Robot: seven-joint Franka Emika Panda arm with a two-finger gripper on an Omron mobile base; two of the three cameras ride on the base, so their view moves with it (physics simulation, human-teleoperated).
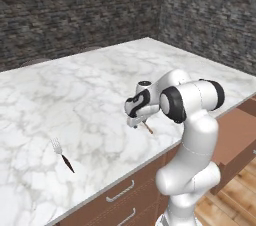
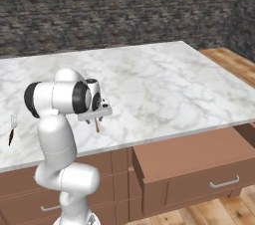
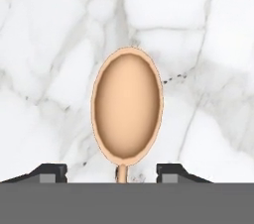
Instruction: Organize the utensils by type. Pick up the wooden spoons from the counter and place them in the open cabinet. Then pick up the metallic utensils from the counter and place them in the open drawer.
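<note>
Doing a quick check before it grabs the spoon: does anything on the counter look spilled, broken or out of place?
Nothing stands out. The wooden spoon lies flat between the open gripper tips, and the fork rests intact on the marble counter.

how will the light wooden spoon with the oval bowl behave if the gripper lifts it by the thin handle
The light wooden spoon looks rigid, so it probably won't flex. Its broad bowl sits beyond the open gripper, so a handle grasp may let it tip bowl-down. The handle is slim on smooth white marble counter, so it could skid if nudged.
</note>
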